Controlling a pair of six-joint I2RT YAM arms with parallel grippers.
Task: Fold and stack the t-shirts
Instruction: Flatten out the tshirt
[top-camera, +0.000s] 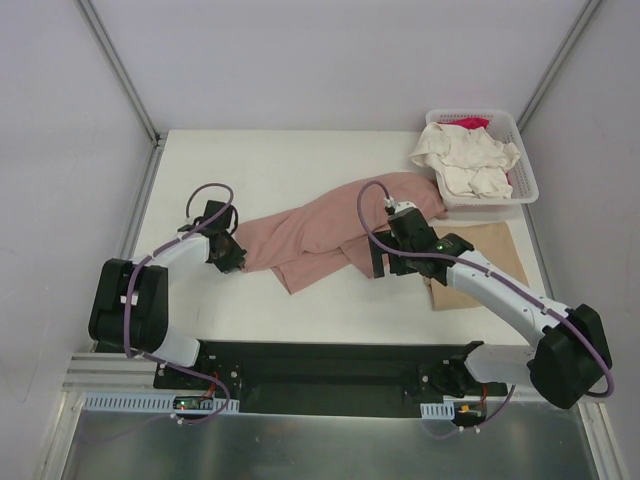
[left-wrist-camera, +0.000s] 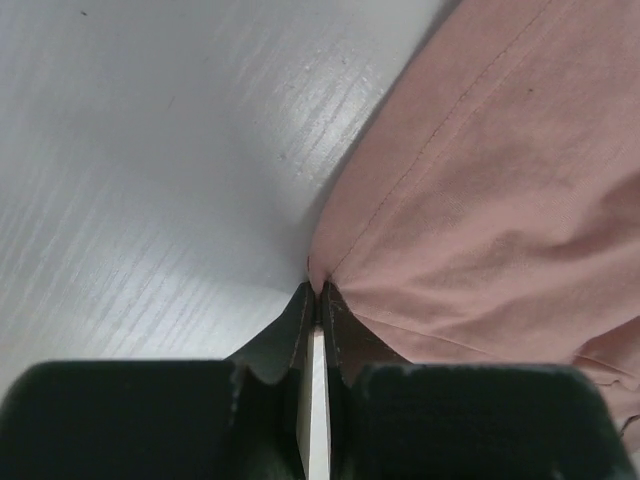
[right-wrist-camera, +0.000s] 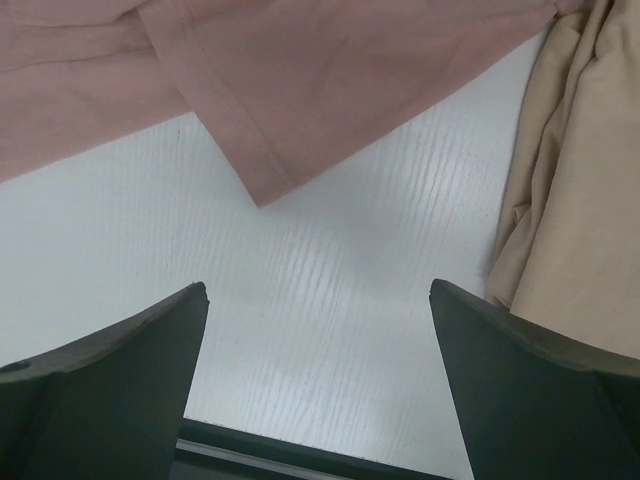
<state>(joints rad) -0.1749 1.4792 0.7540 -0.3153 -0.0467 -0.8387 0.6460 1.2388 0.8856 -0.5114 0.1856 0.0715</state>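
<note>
Left tool (left-wrist-camera: 315, 292) pressed together on the left end of the pink tee (top-camera: 320, 235). Tee lies mid-desk (top-camera: 270, 170), long axis left-near to right-far, toward the basket (top-camera: 530, 182). Right tool (right-wrist-camera: 318, 288) spread, hovering just near of its loose hem corner (right-wrist-camera: 262, 192), tan tee (right-wrist-camera: 570, 200) to the right. Right arm is nearer.

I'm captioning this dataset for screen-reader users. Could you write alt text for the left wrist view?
The left claw, seen from its own wrist, is shut, its tips pinching the stitched corner of a dusty-pink t-shirt. The shirt fills the right side of the view, lying slightly wrinkled on a white table.
</note>
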